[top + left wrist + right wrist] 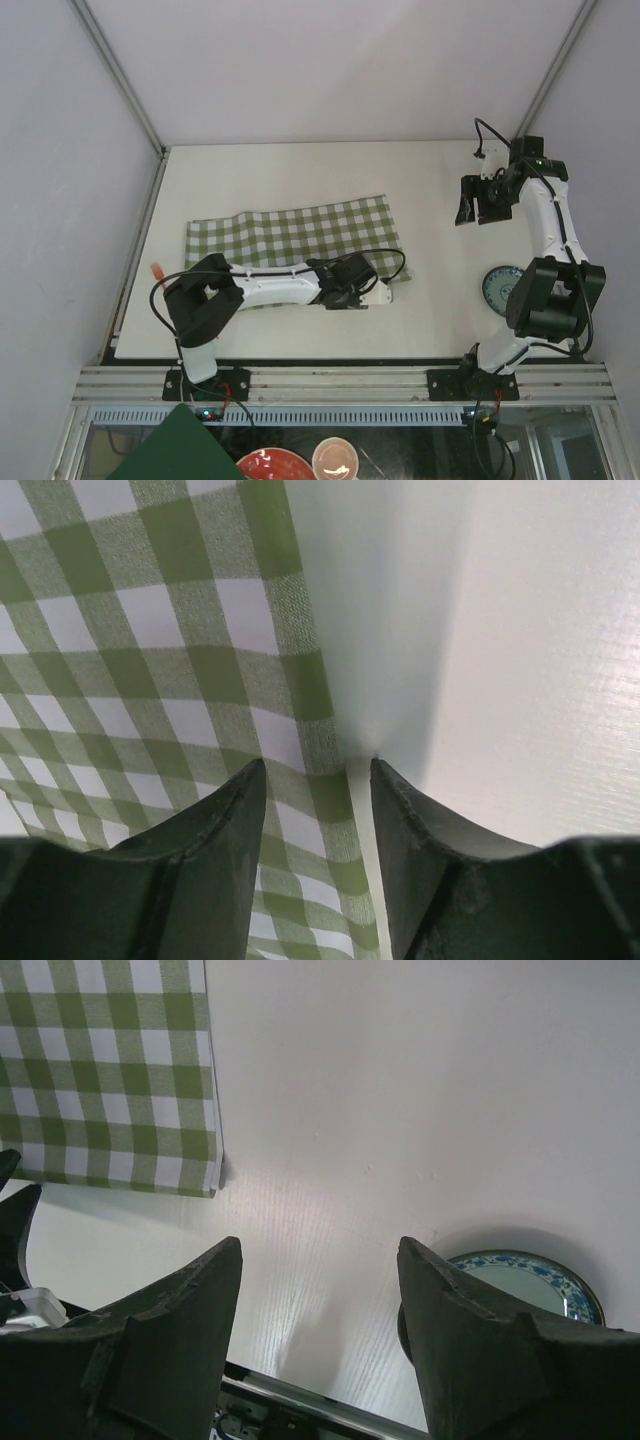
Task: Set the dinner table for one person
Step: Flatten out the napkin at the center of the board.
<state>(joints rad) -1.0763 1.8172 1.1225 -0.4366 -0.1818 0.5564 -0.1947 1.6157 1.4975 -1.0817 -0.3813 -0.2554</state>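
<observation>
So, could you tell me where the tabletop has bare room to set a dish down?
Free: the far strip of tabletop beyond the checked cloth, and between cloth and right arm. Crowded: the right edge, with the blue-rimmed plate, and the cloth's near edge under the left arm.

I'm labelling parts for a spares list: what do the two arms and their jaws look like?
Both the left arm and right arm have white tubes between black joints, with thin black cables looping alongside. The jaws are dark, wedge-shaped, tapering to blunt tips.
</observation>
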